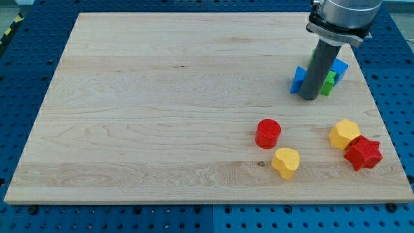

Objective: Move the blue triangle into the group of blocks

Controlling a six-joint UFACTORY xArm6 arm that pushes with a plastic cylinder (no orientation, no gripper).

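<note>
Resting against the blue triangle (298, 79) — my tip (309, 98), no claw visible.

A pale wooden surface (162, 97) lies on a blue perforated bench (19, 77). Toward the view's upper right sits a green block (330, 83), partly hidden, possibly a cube.

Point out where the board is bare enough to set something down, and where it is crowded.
Bare: the whole wooden board from the view's left to the red cylinder. Crowded: the view's right, where my tip stands among the blue blocks and green block, with yellow blocks and the red star below.
</note>
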